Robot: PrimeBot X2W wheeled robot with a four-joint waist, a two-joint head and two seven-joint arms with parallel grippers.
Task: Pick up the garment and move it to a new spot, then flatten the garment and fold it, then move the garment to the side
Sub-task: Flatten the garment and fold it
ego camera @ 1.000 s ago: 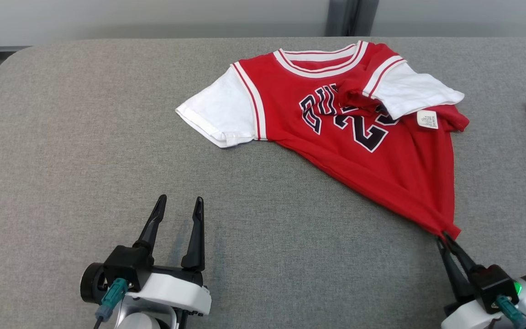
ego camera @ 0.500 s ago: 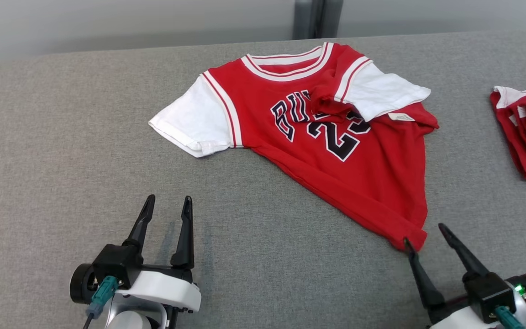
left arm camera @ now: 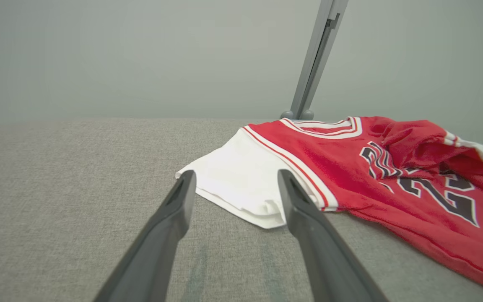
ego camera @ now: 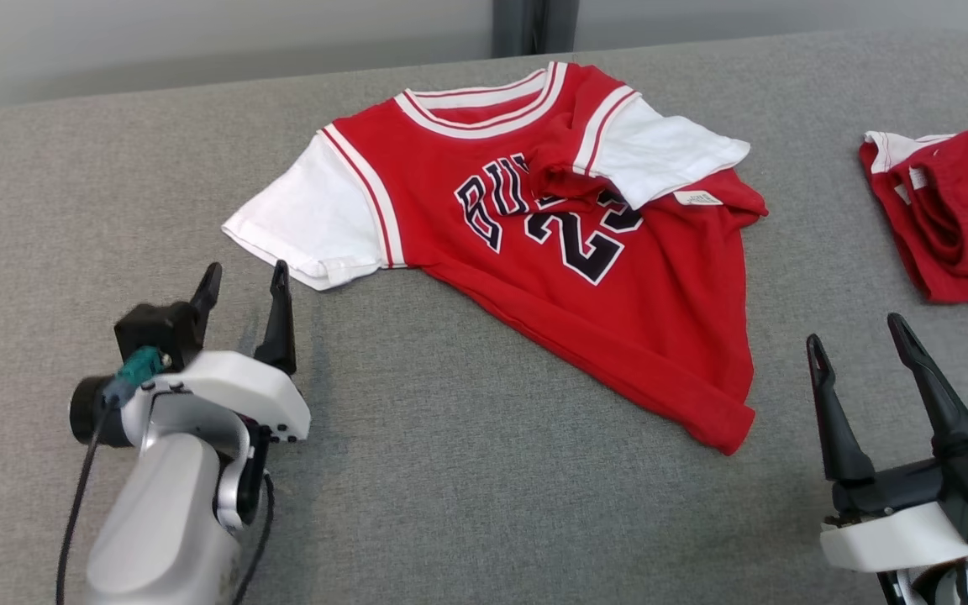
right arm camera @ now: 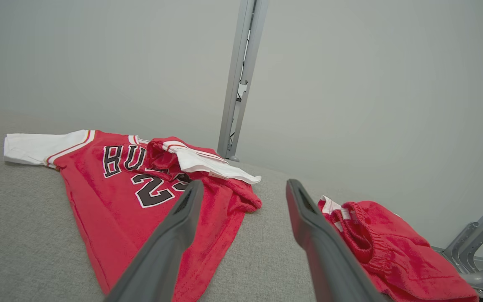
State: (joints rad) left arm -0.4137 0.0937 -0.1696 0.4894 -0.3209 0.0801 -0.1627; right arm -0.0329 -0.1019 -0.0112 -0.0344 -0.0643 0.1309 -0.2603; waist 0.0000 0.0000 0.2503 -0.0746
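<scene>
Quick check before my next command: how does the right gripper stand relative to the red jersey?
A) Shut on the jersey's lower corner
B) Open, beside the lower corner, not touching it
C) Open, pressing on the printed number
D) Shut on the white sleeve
B: in the head view the right gripper has its two fingers spread wide, with grey surface between it and the lower corner of the jersey.

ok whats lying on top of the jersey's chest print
The jersey is folded onto itself: a bunched red fold and one white sleeve lie over the print. They cover the end of the lettering and part of the second digit; what's beneath can't be read.
</scene>
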